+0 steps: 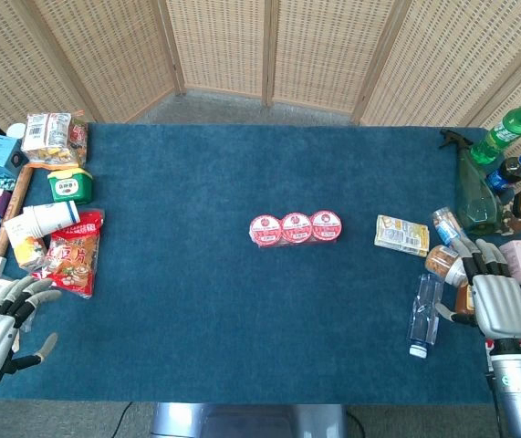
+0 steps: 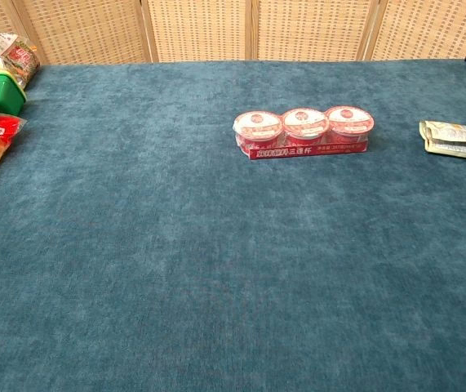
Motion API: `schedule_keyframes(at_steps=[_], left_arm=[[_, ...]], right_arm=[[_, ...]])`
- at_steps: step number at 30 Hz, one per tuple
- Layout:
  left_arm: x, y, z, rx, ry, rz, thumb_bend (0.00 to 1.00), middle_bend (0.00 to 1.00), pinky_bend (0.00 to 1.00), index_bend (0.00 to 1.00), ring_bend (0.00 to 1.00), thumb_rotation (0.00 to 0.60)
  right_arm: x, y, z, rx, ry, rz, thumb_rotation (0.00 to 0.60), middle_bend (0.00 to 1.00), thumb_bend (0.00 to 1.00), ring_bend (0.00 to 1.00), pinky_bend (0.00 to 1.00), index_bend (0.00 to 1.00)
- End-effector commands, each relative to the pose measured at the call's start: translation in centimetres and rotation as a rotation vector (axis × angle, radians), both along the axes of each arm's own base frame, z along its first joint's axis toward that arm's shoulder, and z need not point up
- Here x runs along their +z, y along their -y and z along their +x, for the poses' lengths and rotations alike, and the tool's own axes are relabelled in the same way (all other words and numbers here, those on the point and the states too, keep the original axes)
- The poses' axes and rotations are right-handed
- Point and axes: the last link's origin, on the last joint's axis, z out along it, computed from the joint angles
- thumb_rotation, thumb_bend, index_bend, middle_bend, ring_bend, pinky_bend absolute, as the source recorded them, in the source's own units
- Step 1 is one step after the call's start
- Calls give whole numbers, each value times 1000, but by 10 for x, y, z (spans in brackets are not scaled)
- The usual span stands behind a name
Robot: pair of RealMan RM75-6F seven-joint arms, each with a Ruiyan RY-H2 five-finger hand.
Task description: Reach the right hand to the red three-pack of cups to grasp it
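The red three-pack of cups (image 1: 296, 228) lies in a row at the middle of the blue table; the chest view shows the three-pack (image 2: 304, 131) with white-and-red lids and a red band. My right hand (image 1: 497, 297) rests at the table's right edge, far to the right of the pack, fingers extended and apart, holding nothing. My left hand (image 1: 0, 327) sits at the near left corner, fingers spread, empty. Neither hand appears in the chest view.
A yellowish packet (image 1: 402, 234) lies between the pack and my right hand. A clear water bottle (image 1: 423, 315) lies just left of that hand. Bottles and boxes (image 1: 502, 173) crowd the right edge. Snack bags and cartons (image 1: 55, 219) line the left edge.
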Motion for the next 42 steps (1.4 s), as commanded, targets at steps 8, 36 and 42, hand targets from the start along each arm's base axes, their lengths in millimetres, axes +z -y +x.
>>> schedule_keyframes(at_steps=[8,36,42], left_arm=[[0,1,1,-3,2,2,434,168,0,240,0,600],[6,7,1,-5,-3,9,435,168,0,240,0,600],[6,7,-3,9,-4,10,435,168,0,240,0,600]], right_arm=[[0,-4,4,13,41,8,586,0,41,0,0,0],[-75,111,129,263,268,405,592,0,41,0,0,0],[-102,143,148,243,255,474,595,0,40,0,0,0]])
